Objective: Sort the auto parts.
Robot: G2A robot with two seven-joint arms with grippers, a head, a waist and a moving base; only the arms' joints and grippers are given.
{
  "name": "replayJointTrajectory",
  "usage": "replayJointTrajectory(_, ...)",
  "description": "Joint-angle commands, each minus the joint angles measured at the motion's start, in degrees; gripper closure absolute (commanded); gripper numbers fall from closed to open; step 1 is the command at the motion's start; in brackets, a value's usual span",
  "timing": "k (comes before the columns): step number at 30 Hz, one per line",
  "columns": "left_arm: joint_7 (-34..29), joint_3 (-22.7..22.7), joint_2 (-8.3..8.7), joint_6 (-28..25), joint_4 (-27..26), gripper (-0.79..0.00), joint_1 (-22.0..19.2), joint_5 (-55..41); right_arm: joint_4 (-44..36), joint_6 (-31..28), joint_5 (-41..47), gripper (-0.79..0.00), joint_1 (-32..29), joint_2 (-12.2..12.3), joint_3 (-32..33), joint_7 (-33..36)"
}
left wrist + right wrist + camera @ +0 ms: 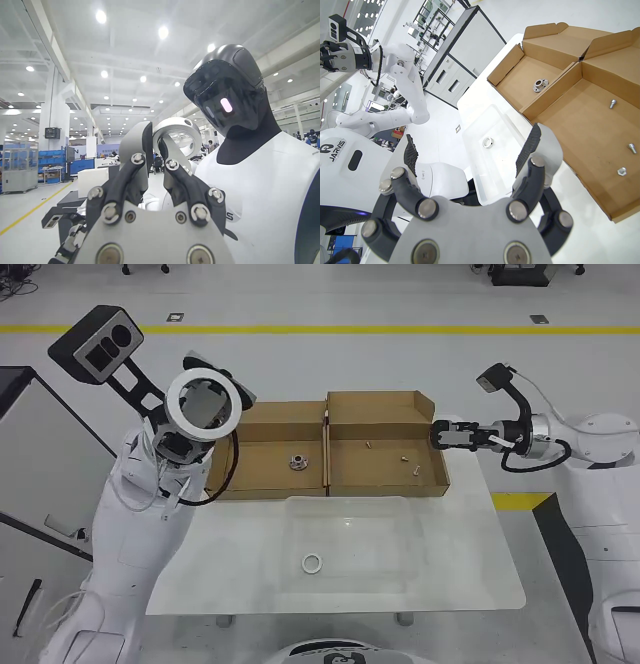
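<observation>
Left wrist view: the left gripper (pixel 155 138) has its jaws closed on the rim of a metal collar (pixel 172 123), one finger outside the ring and one through the bore. The clamped stretch of rim is hidden between the pads.

Top view: we see the collar held high and close to the camera, at 10 o'clock off the table (pixel 500 564). It covers the 10 o'clock corner of the left box (pixel 268 467).

The right gripper (pixel 473 140) has its jaws wide apart with nothing between them. It hovers at the 3 o'clock edge of the right box (pixel 385 469). In the right wrist view this box is cut off at the frame edge.

Left box: one flange (pixel 297 462), near its 3 o'clock wall.

Right box: a bolt (pixel 368 445), a second bolt (pixel 403 458) and what we take for a nut (pixel 416 471). These are too small for us to tell more.

A clear tray (pixel 400 554) sits at 6 o'clock on the table. A small ring (pixel 312 562) lies inside it toward 7 o'clock. The tray walls are hard to make out against the white top.
</observation>
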Motion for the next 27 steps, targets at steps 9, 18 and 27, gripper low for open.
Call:
replayJointTrajectory(9,1.25,-1.38,-0.04,5.29,-0.08,0.000,0.61,4.79,0.00,0.00,0.01,-0.785,0.00,0.00,0.00,0.00)
replayJointTrajectory(18,2.58,-2.73,-0.19,15.04,1.70,0.000,0.93,20.45,0.00,0.00,0.01,-0.785,0.00,0.00,0.00,0.00)
replayJointTrajectory(27,-2.94,-1.39,0.12,20.91,5.68,0.000,-0.27,32.08,0.00,0.00,0.01,-0.785,0.00,0.00,0.00,0.00)
